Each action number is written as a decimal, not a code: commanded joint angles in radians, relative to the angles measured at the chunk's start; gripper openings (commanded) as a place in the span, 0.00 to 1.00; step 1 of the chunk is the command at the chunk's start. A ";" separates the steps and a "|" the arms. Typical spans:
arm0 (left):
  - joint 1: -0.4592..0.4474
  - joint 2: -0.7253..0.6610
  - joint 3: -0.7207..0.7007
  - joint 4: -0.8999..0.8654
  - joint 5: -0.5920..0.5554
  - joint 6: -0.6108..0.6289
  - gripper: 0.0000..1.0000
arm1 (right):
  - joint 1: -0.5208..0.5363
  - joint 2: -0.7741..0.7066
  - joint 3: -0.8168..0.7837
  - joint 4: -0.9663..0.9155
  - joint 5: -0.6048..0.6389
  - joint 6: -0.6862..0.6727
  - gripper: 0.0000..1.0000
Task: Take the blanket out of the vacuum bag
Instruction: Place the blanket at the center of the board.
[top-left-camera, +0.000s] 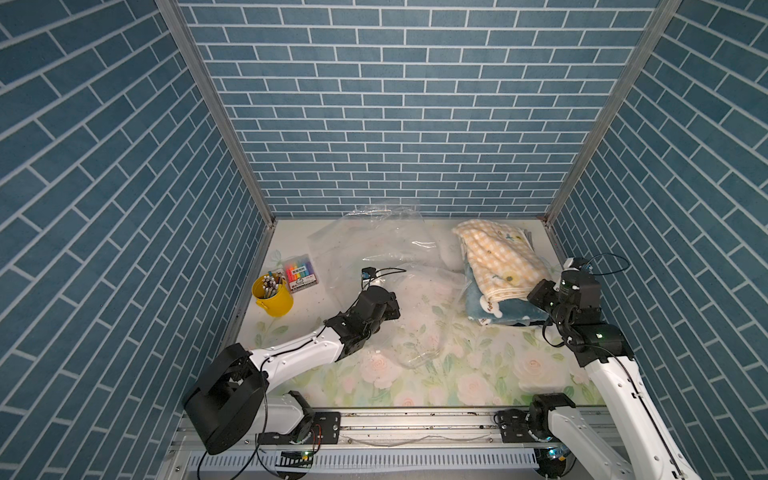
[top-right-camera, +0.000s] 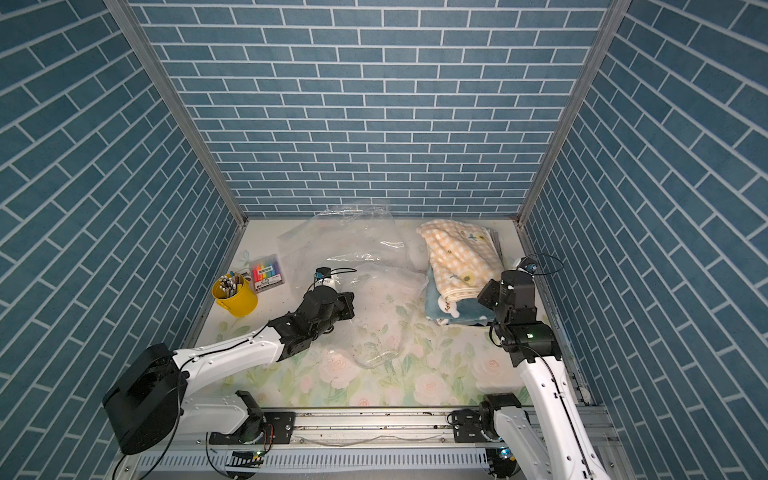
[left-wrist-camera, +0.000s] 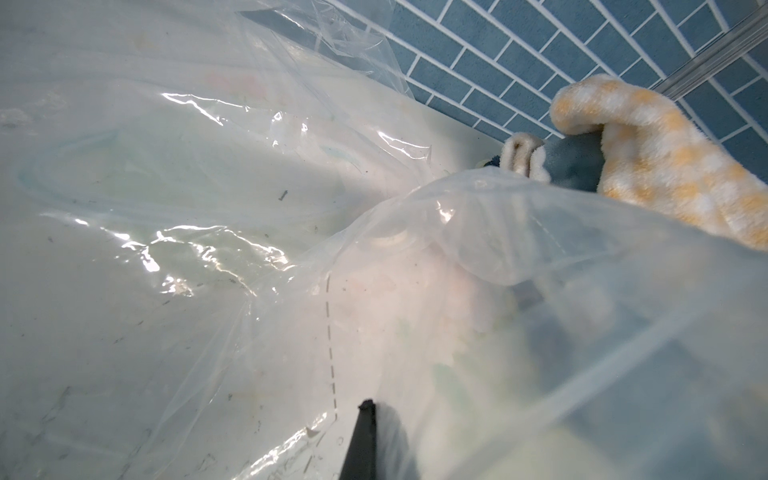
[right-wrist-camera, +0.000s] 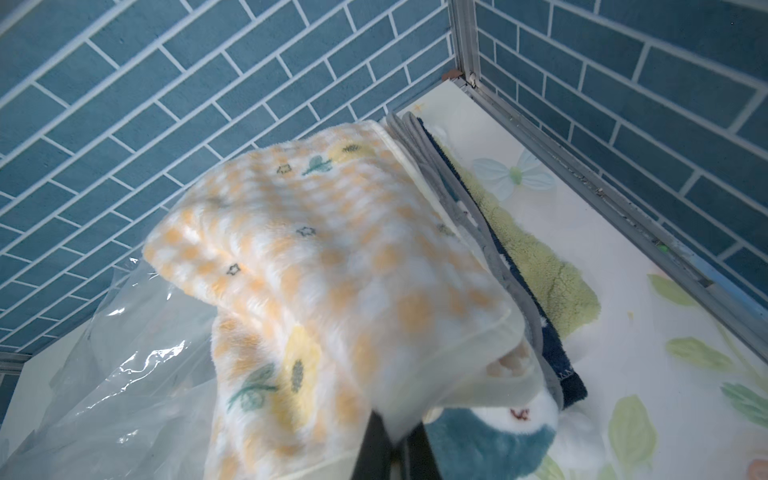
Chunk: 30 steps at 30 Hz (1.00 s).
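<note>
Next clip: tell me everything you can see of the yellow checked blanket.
The yellow checked blanket is fluffy fleece, yellow-and-white squares with small flower and star prints. Folded and rumpled, it lies on a blue blanket atop a pile in the far right corner of the table. The right hand is shut on its near edge. It is outside the clear bag, which lies beside it.

Ahead of the right gripper, the blanket on its stack blocked the way; toward the left gripper sprawled the vacuum bag; behind both, the blue tiled wall.
</note>
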 joint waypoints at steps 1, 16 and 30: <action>0.006 -0.018 0.009 -0.010 -0.002 0.019 0.00 | -0.004 -0.028 0.018 -0.073 0.030 -0.022 0.00; 0.006 -0.036 -0.019 -0.025 -0.030 0.021 0.00 | -0.013 0.074 -0.199 0.133 -0.056 -0.027 0.64; 0.006 0.010 0.017 -0.030 -0.025 0.031 0.00 | -0.081 0.202 -0.176 0.384 -0.191 -0.090 0.58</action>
